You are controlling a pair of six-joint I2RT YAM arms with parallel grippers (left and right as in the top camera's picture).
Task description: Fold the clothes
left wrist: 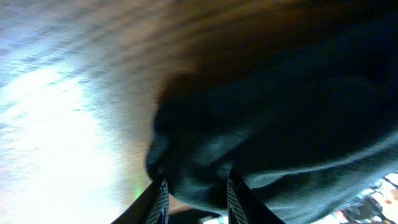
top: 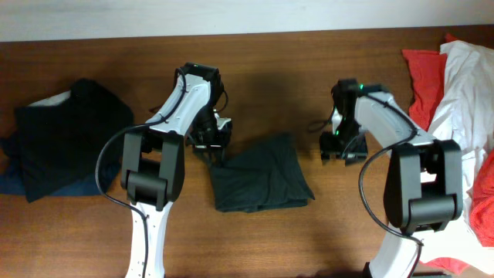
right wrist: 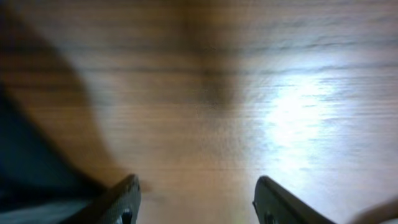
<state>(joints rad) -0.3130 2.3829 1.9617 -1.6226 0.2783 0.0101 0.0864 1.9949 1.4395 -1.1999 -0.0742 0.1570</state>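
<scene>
A dark green garment [top: 262, 181] lies folded in a rough rectangle at the middle of the wooden table [top: 309, 239]. My left gripper [top: 210, 150] is at the garment's far left corner. In the left wrist view its fingers [left wrist: 196, 193] are part open at a bunched fold of the garment [left wrist: 280, 112]. My right gripper [top: 343, 150] hovers over bare wood just right of the garment. In the right wrist view it [right wrist: 196, 199] is open and empty, with the garment's dark edge [right wrist: 25, 168] at the left.
A pile of black and dark blue clothes [top: 65, 139] sits at the table's left side. A heap of red and white clothes [top: 463, 85] fills the right edge. A pale wall runs along the far side.
</scene>
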